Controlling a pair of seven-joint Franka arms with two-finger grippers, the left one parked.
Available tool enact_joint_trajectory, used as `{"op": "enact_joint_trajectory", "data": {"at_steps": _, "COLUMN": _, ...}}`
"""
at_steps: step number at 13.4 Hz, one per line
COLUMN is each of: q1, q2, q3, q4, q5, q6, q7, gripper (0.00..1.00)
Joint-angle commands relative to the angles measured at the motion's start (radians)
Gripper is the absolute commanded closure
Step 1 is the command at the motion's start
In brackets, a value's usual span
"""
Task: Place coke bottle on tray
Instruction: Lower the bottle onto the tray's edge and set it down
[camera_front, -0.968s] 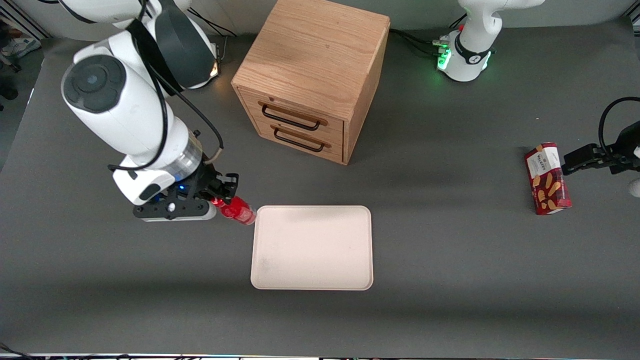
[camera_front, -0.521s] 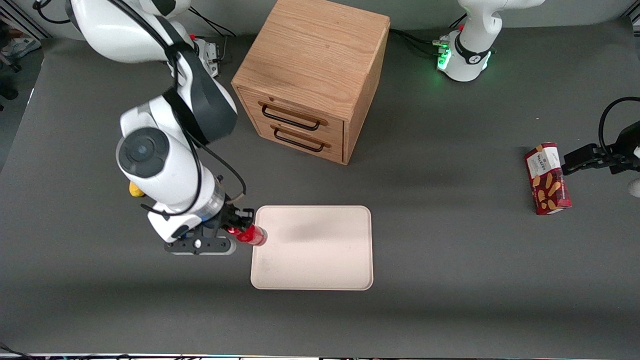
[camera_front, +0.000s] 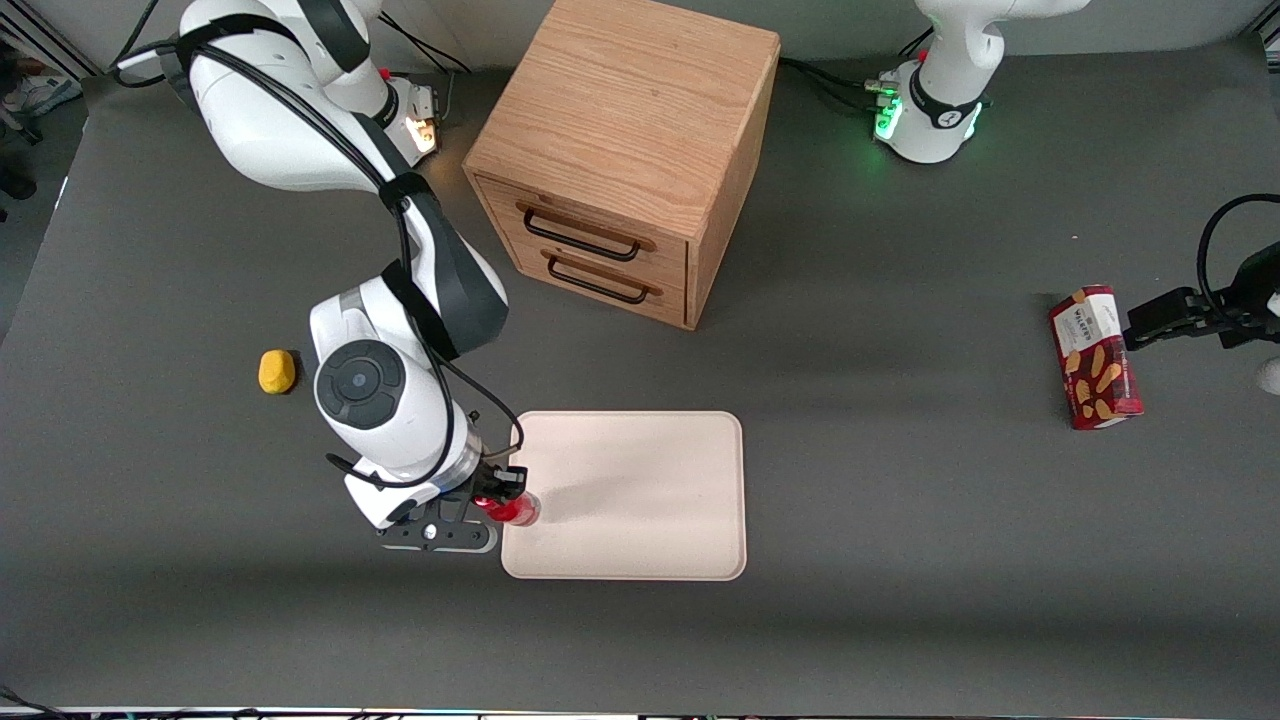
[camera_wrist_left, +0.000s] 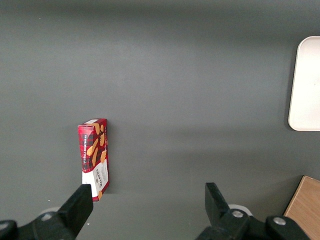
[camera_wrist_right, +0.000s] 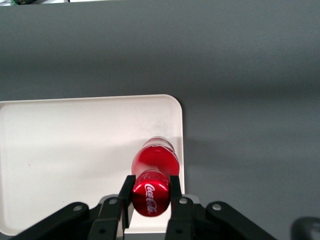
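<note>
My gripper (camera_front: 497, 503) is shut on the coke bottle (camera_front: 514, 510), a small red bottle held by its red cap. In the right wrist view the gripper (camera_wrist_right: 151, 192) has a black finger on each side of the cap and the bottle (camera_wrist_right: 155, 160) hangs over the tray (camera_wrist_right: 75, 145) just inside its rim. In the front view the bottle is over the edge of the pale cream-pink tray (camera_front: 640, 500) that lies toward the working arm's end. I cannot tell whether the bottle's base touches the tray.
A wooden drawer cabinet (camera_front: 625, 150) stands farther from the front camera than the tray. A yellow lump (camera_front: 277, 371) lies toward the working arm's end of the table. A red snack box (camera_front: 1095, 357) lies toward the parked arm's end; it also shows in the left wrist view (camera_wrist_left: 95, 157).
My gripper has carried the bottle nearer to the front camera and toward the tray, from beside its corner to over its edge. The arm's move has uncovered the yellow lump.
</note>
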Motion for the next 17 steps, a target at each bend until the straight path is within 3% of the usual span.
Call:
{"op": "enact_joint_trajectory", "data": {"at_steps": 1, "q1": 0.006, "q2": 0.015, "q3": 0.0, "q4": -0.001, "q5": -0.023, "q6": 0.029, "q7": 0.048, "gripper": 1.0}}
{"op": "enact_joint_trajectory", "data": {"at_steps": 11, "q1": 0.008, "q2": 0.017, "q3": 0.0, "q4": -0.09, "q5": -0.021, "q6": 0.115, "q7": 0.089, "gripper": 1.0}}
{"op": "enact_joint_trajectory", "data": {"at_steps": 12, "q1": 0.008, "q2": 0.017, "q3": 0.0, "q4": -0.09, "q5": -0.023, "q6": 0.116, "q7": 0.097, "gripper": 0.34}}
{"op": "enact_joint_trajectory", "data": {"at_steps": 13, "q1": 0.008, "q2": 0.017, "q3": 0.0, "q4": -0.09, "q5": -0.023, "q6": 0.116, "q7": 0.097, "gripper": 0.0}}
{"op": "enact_joint_trajectory", "data": {"at_steps": 17, "q1": 0.008, "q2": 0.015, "q3": 0.001, "q4": -0.09, "q5": -0.023, "q6": 0.114, "q7": 0.103, "gripper": 0.0}}
